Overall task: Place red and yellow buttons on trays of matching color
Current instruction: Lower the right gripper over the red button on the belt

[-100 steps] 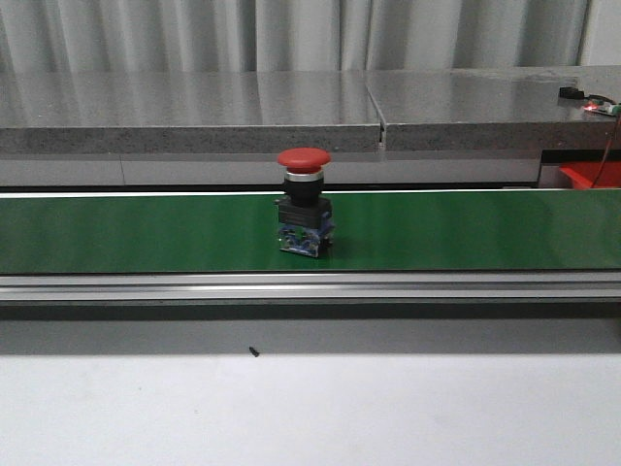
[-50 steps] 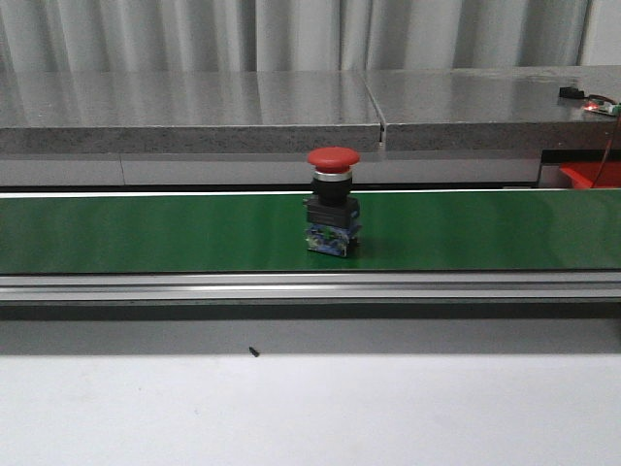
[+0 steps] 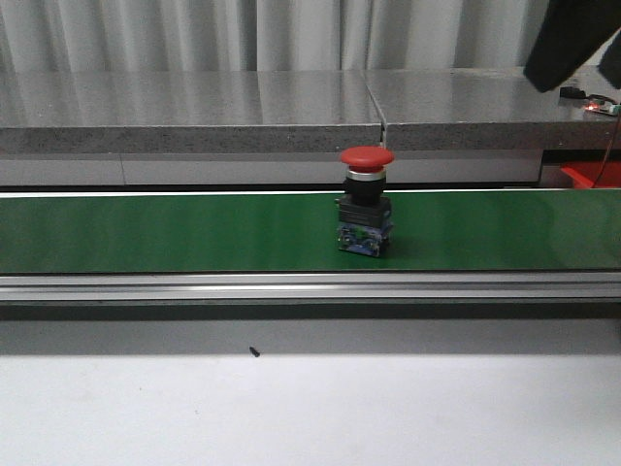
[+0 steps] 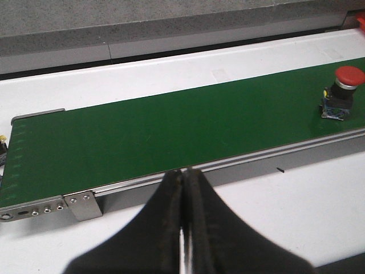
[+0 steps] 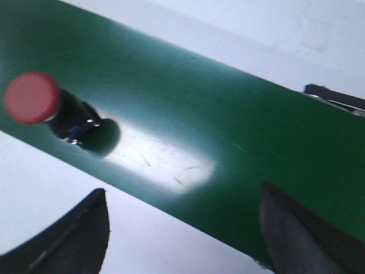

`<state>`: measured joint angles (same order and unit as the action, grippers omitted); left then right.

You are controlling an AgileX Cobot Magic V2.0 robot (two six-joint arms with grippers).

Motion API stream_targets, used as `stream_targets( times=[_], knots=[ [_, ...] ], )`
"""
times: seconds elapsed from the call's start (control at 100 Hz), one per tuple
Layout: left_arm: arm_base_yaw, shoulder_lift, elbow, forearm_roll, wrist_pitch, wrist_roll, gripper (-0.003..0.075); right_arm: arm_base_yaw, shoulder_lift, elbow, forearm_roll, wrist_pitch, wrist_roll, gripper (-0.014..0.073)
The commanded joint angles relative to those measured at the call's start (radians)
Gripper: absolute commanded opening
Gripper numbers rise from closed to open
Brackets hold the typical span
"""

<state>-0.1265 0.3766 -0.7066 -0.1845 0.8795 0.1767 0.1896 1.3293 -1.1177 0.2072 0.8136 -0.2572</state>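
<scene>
A red button (image 3: 366,214) with a round red cap on a black and blue body stands upright on the green belt (image 3: 175,233). It also shows in the left wrist view as the red button (image 4: 341,93) far along the belt, and in the right wrist view as the red button (image 5: 41,105). My left gripper (image 4: 185,171) is shut and empty, hovering over the near rail of the belt. My right gripper (image 5: 183,197) is open and high above the belt, beside the button, holding nothing. A dark part of the right arm (image 3: 572,39) enters the front view. No yellow button shows.
A corner of a red tray (image 3: 588,175) peeks out at the belt's far right end. A grey stone-like ledge (image 3: 194,112) runs behind the belt. A metal rail (image 3: 291,286) lines its near side, with white table (image 3: 310,408) in front.
The red button has ridden the belt to the right. A dark part of the right arm has come into the front view's upper right corner.
</scene>
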Motion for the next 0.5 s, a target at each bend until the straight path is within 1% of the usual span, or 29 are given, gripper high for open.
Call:
stream_targets(
  times=[0.0,0.19,0.36,0.49],
  knots=[
    [-0.009,0.008,-0.026,-0.021,-0.068,-0.01,-0.0019,0.046,-0.01,-0.027,0.012,-0.031,-0.01,0.055],
    [-0.009,0.008,-0.026,-0.021,-0.068,-0.01,-0.0019,0.116,0.027,-0.027,0.011,-0.032,0.066,0.055],
    [-0.009,0.008,-0.026,-0.021,-0.068,-0.01,-0.0019,0.159,0.075,-0.027,0.007,-0.048,0.08,0.055],
    [-0.009,0.008,-0.026,-0.021,-0.068,-0.01,-0.0019,0.161,0.114,-0.033,0.004,-0.07,0.08,0.055]
  ],
)
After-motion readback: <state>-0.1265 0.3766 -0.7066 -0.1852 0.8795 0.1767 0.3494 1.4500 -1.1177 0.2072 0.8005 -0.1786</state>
